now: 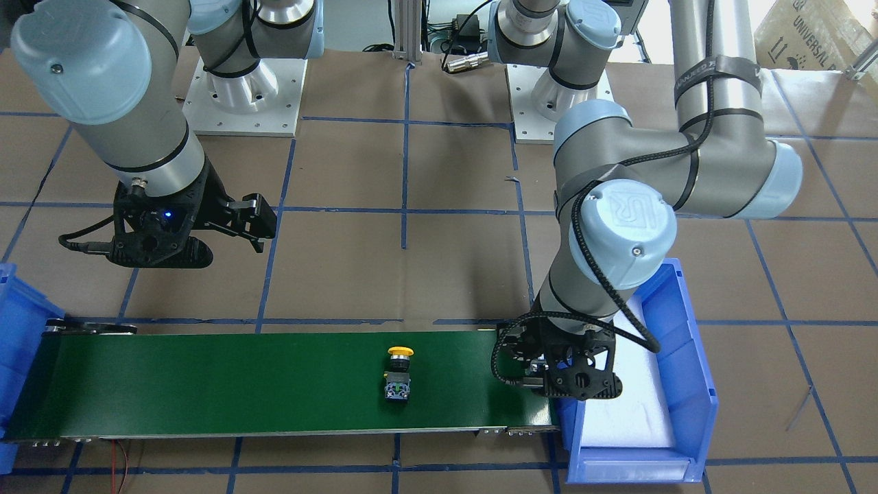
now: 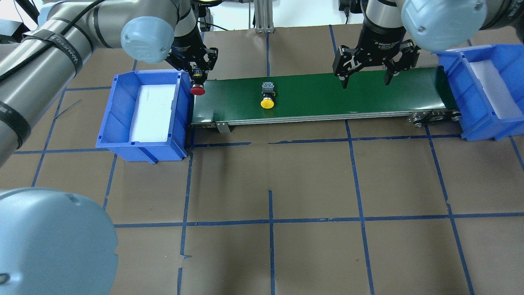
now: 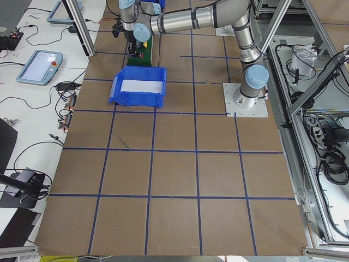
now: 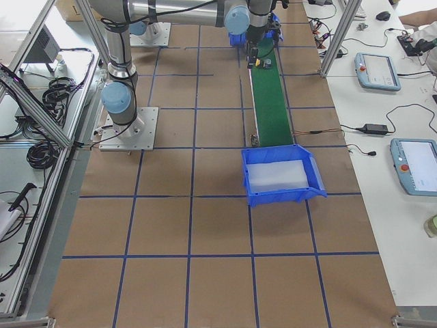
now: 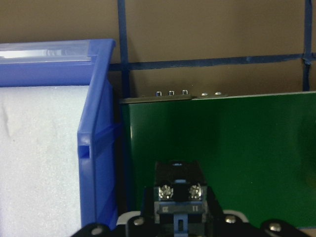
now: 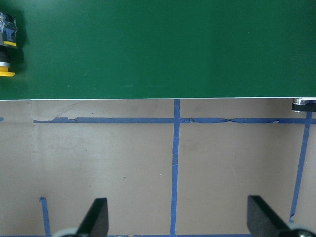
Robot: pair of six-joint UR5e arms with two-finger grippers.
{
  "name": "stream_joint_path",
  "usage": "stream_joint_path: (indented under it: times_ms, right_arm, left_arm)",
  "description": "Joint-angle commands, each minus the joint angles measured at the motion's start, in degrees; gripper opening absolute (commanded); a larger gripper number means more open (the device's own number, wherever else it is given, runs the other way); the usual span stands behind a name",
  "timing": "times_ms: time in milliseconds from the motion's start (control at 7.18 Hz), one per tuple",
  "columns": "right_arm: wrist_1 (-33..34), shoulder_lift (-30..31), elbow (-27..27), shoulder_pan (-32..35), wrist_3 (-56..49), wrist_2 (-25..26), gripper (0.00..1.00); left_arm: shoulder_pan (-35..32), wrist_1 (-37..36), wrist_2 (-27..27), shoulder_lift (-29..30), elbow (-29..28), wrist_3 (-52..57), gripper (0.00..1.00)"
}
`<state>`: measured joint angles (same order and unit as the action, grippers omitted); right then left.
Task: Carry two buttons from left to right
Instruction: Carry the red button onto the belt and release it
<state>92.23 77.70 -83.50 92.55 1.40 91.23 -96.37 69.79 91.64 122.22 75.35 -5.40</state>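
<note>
My left gripper (image 2: 198, 80) is shut on the red-capped button (image 2: 197, 90), holding it over the left end of the green conveyor belt (image 2: 327, 94), right beside the left blue bin (image 2: 114, 110). In the left wrist view the button's black-and-silver body (image 5: 178, 190) sits between the fingers. The yellow-capped button (image 2: 267, 96) lies on its side on the belt, a little left of its middle (image 1: 399, 370). Further right, my right gripper (image 2: 365, 84) hangs open and empty above the belt's far edge. Its wrist view shows the yellow button (image 6: 6, 49) at the top left corner.
A second blue bin (image 2: 454, 78) with white foam lining stands at the belt's right end. The left bin is also foam-lined. Brown table (image 2: 270, 184) with blue tape lines surrounds the belt. Operator tables with pendants show in the side views.
</note>
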Motion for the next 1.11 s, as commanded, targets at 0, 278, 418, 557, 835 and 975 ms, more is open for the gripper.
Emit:
stream_joint_path:
  times_ms: [0,278,418,557,835,975]
  right_arm:
    - [0.0,0.0,0.0,0.0,-0.1,0.0,1.0]
    - [-0.1,0.0,0.0,0.0,0.1,-0.1,1.0]
    - [-0.1,0.1,0.0,0.0,0.1,-0.2,1.0]
    - [0.0,0.0,0.0,0.0,0.1,-0.1,1.0]
    - [0.0,0.0,0.0,0.0,0.0,-0.1,1.0]
    - [0.1,0.0,0.0,0.0,0.0,-0.1,1.0]
  left_arm:
    - [-0.1,-1.7,0.1,2.7,-0.1,-0.3,0.1]
    - [-0.1,-1.4,0.1,2.7,0.9,-0.2,1.0]
    - [-0.2,-0.8,0.1,2.1,0.9,-0.2,1.0]
    - [-0.4,0.2,0.0,-0.3,0.3,-0.1,1.0]
    - [-0.7,8.1,-0.4,-15.0,2.7,0.6,1.0]
    - [-0.3,11.3,-0.3,-21.3,4.6,0.7,1.0]
